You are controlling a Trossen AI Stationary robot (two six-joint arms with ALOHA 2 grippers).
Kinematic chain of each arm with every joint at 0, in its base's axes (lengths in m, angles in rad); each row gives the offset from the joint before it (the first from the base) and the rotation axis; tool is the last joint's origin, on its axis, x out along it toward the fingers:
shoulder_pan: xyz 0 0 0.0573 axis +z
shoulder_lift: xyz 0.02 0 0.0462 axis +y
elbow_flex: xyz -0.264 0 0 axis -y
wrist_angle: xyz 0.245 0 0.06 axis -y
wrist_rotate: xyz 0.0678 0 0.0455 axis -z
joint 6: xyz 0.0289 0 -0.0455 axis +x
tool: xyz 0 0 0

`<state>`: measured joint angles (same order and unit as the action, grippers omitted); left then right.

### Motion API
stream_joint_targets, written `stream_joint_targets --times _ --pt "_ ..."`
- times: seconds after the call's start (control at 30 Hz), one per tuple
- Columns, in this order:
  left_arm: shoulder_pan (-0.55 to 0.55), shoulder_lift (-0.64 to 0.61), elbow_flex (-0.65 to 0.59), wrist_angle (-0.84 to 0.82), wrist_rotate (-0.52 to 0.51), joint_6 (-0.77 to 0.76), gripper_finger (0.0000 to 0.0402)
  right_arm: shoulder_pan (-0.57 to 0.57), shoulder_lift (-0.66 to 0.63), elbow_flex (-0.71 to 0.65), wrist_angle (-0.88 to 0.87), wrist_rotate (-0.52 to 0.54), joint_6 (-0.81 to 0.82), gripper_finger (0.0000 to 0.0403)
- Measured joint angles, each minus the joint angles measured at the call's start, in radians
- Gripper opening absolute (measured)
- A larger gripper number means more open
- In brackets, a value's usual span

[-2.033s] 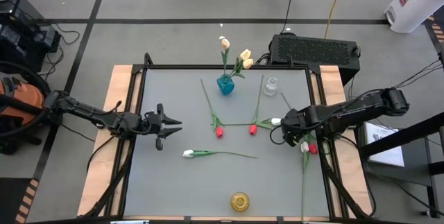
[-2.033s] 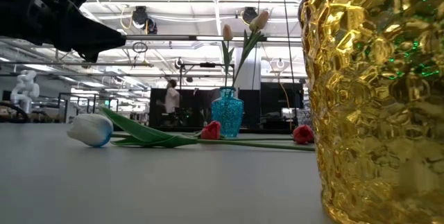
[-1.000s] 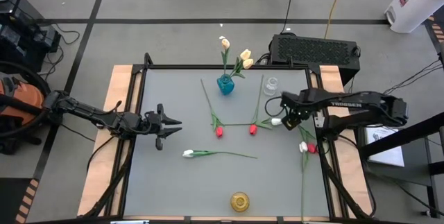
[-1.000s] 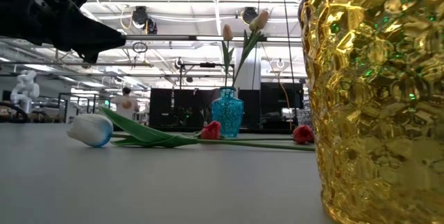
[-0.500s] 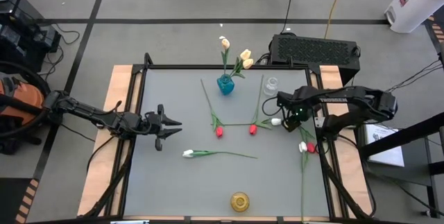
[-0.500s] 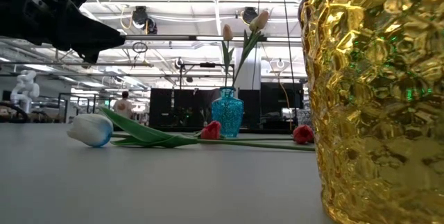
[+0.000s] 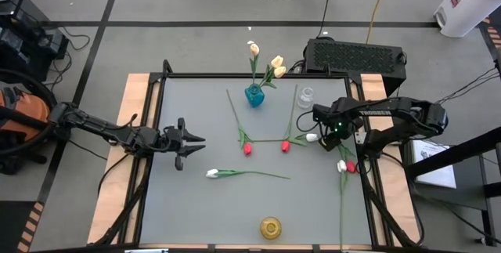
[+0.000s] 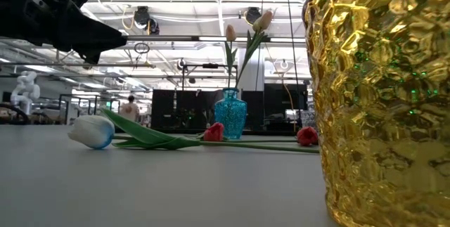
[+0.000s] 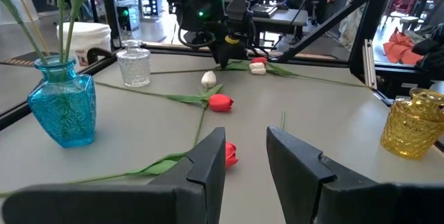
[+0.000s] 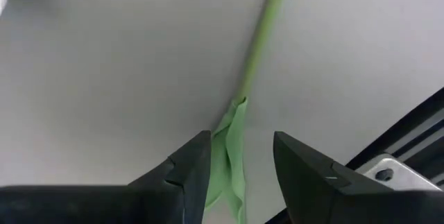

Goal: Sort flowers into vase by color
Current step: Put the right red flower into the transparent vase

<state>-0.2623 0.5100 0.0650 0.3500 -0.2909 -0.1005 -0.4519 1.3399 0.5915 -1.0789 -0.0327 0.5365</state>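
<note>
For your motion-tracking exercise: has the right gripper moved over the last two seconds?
Yes. In the high view the right gripper has shifted away from the table's near right edge, toward the clear glass vase, over a tulip stem.

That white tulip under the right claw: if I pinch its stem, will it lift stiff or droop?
Probably droops: the white tulip has a long, thin stem with the bud at one end. It looks light, so it may slide when nudged. The right claw stands open, straddling the stem where a soft leaf could fold or slip.
</note>
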Motion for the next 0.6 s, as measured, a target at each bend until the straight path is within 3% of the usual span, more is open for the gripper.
stream_joint_targets --times 0.6 --pt "0.0 0.0 0.0 0.0 0.003 -0.001 0.0114 0.031 -0.003 -0.062 0.082 -0.074 0.021 0.0148"
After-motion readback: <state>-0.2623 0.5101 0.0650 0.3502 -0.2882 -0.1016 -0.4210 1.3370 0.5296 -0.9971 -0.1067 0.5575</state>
